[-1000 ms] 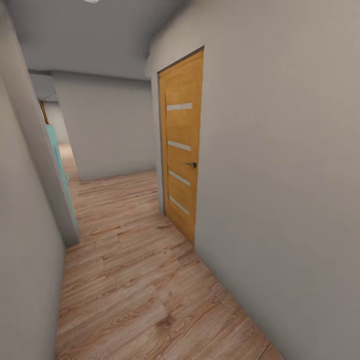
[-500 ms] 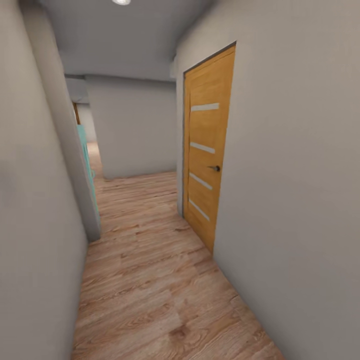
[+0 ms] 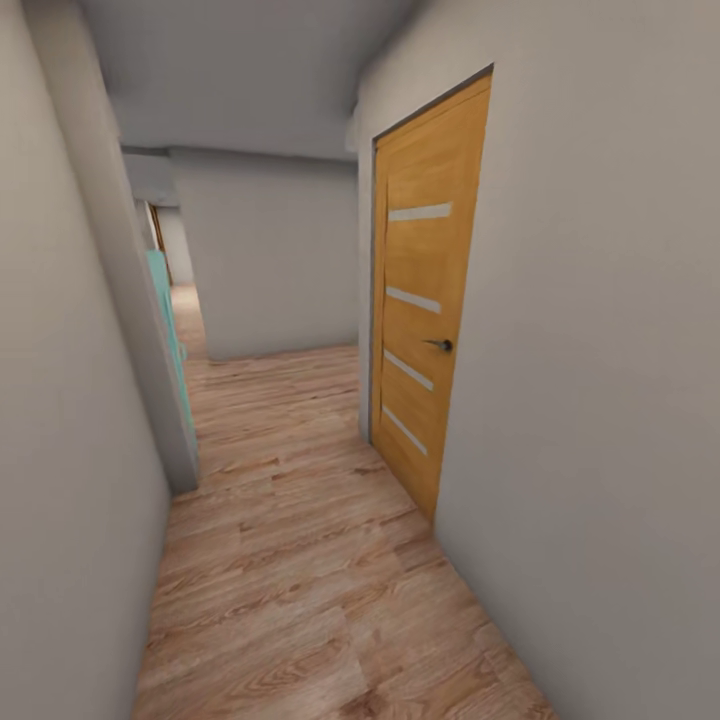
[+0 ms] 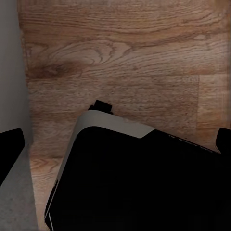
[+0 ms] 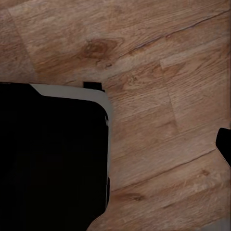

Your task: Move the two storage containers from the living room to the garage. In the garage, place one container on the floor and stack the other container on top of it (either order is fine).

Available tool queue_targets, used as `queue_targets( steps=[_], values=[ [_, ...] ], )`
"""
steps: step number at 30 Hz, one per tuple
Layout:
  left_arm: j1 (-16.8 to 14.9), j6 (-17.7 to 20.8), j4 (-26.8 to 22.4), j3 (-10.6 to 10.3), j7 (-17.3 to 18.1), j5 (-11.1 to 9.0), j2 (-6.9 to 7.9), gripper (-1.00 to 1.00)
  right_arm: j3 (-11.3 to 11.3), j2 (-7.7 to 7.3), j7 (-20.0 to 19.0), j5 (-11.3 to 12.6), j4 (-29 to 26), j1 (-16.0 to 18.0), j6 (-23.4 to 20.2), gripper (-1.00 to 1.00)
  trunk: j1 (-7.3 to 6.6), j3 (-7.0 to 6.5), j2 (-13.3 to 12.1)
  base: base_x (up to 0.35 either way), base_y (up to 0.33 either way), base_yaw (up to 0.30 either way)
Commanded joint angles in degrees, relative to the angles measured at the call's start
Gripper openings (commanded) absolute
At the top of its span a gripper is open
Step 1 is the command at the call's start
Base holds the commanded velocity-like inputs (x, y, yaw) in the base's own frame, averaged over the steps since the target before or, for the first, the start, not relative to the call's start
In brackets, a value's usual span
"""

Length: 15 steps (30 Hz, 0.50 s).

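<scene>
left tool (image 4: pixel 115 144) spread, empty | wooden door (image 3: pixel 425 320) shut | hallway floor (image 3: pixel 300 560)

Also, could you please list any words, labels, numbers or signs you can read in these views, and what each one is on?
None: no readable text anywhere.
The orange wooden door bears only four pale plain strips and a dark handle.
The grey walls and wood plank floor carry no marks.
</scene>
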State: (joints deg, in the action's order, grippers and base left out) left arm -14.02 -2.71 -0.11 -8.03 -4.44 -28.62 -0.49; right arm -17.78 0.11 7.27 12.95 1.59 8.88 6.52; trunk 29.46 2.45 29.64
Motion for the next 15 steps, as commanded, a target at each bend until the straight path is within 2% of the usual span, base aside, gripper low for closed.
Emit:
queue_targets(
  steps=[1,15],
  values=[
    [0.0,-0.1,0.0,-0.5,-0.2,-0.4,-0.03,1.00,-0.5,0.00,0.0,0.5,0.2,0.1,0.3,1.00,0.06,0.11,0.1,0.321,0.000,0.000],
    [0.0,0.4,0.0,-0.5,-0.1,-0.2,-0.09,1.00,-0.6,-0.10,0.4,0.4,0.2,0.1,0.1,1.00,0.06,0.11,0.1,0.321,0.000,0.000]
  ],
)
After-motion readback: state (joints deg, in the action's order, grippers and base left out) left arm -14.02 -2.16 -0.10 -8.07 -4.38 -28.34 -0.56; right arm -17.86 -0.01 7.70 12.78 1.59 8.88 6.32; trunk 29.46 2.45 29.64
